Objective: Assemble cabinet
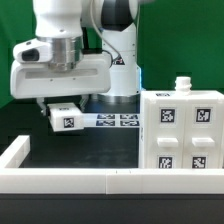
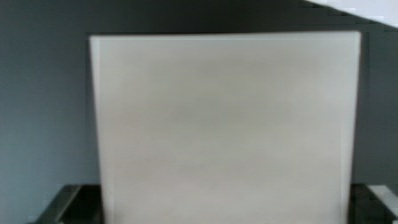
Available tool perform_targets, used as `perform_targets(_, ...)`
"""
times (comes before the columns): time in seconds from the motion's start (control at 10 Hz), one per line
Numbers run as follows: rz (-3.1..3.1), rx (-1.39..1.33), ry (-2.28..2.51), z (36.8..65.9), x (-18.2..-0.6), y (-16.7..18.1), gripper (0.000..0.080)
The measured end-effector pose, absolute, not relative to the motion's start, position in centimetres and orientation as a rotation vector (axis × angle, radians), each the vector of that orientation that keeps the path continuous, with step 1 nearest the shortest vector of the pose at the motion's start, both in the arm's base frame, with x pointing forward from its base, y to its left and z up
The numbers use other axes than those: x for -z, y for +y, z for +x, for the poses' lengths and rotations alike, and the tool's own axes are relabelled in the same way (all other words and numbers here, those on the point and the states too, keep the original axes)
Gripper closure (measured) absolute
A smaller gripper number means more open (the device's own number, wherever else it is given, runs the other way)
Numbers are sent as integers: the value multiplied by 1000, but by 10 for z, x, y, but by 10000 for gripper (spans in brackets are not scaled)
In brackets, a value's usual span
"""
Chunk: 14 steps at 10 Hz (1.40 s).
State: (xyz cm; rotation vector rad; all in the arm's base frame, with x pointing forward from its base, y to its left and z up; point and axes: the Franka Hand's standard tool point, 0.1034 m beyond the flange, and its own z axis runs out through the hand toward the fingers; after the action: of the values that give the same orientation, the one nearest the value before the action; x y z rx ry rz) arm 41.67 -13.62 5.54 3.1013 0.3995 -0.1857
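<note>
My gripper (image 1: 63,108) is shut on a small white cabinet block (image 1: 66,119) with a black-and-white tag on its face and holds it above the dark table, towards the exterior view's left. In the wrist view the block's plain white face (image 2: 222,110) fills most of the picture, and my gripper (image 2: 222,206) clamps it between dark fingers (image 2: 75,204) at either edge. The large white cabinet body (image 1: 180,135), with several tags and a small knob on top, stands at the exterior view's right, apart from the held block.
The marker board (image 1: 112,120) lies flat on the table behind the held block. A low white rail (image 1: 90,181) edges the table's front and the exterior view's left side. The robot's base (image 1: 122,75) stands behind.
</note>
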Motion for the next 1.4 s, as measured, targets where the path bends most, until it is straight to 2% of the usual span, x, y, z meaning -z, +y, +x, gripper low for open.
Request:
perform_targets(0.2,3112,182,402,425,-75,-112,236)
perform_targets(0.4,3132,194,321,439,-105,-79,236)
perform_targets(0.6,3132,193,260,460,-125,-47,236)
perform_targets(0.7,3131,186,259,467,-130,-38,236)
perform_targets(1.3,3133,228,223,463,-128,-35,236)
perform_targets(1.4,3135,264,190,472,-144,-19,236)
